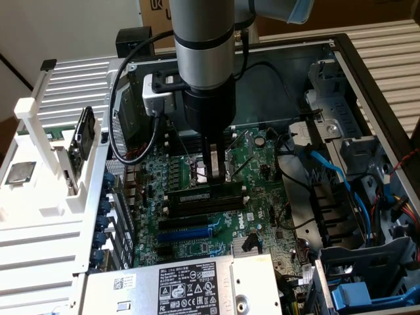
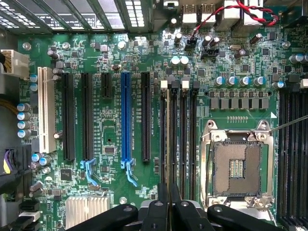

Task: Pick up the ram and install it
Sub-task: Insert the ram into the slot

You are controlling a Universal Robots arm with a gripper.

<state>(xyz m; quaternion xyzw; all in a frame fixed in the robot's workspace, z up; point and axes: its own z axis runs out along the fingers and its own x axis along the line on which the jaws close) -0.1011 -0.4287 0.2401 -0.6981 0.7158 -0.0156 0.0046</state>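
The black fingers (image 1: 215, 164) are drawn nearly together, pinching the top edge of the long dark-green ram stick (image 1: 200, 197), which stands upright among the black memory slots (image 2: 185, 144) on the green motherboard (image 1: 262, 167).

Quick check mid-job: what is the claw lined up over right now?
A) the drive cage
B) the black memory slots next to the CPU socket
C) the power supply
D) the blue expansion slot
B: the claw hangs over the black memory slots beside the CPU socket, well apart from the blue expansion slot.
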